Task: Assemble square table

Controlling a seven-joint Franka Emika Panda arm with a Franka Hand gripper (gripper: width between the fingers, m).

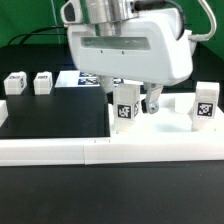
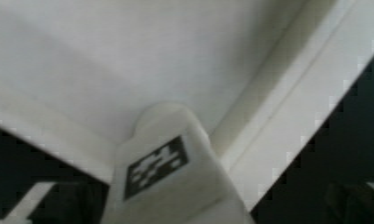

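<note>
**Exterior view**
- Square tabletop (image 1: pixel 165 128): white slab with a raised rim. It lies flat on the black table (image 1: pixel 50 120), and its near edge lies along the low white border wall (image 1: pixel 60 152).
- Upright leg post (image 1: pixel 125 109): short, white, tag facing the camera. It stands on the tabletop, near the corner toward the exterior view's left.
- Second leg post (image 1: pixel 205 105): upright and tagged, at the tabletop's near edge toward the exterior view's right. It stands on the slab.
- Two loose leg posts (image 1: pixel 15 83) (image 1: pixel 42 82): side by side on the table, well apart from the tabletop, off its side toward the exterior view's left.
- Marker board (image 1: pixel 88 80): flat on the table behind the tabletop's far corner, largely hidden by the arm.
- Arm (image 1: pixel 125 45): white housing hanging over the tabletop.
- Jaws: dark fingers (image 1: pixel 152 100) reach down on either side of the upright leg post. They stand wide apart and hold nothing.

**Wrist view**
- Square tabletop (image 2: pixel 131 60): a broad, blurred white surface. Its raised rim runs diagonally, with the dark table beyond it.
- Upright leg post (image 2: pixel 166 165): seen from above, tag legible, standing on the tabletop just inside the rim corner.
- Jaws: blurred fingertips (image 2: pixel 33 205) flank the post, with a dark gap between each fingertip and the post.
</note>
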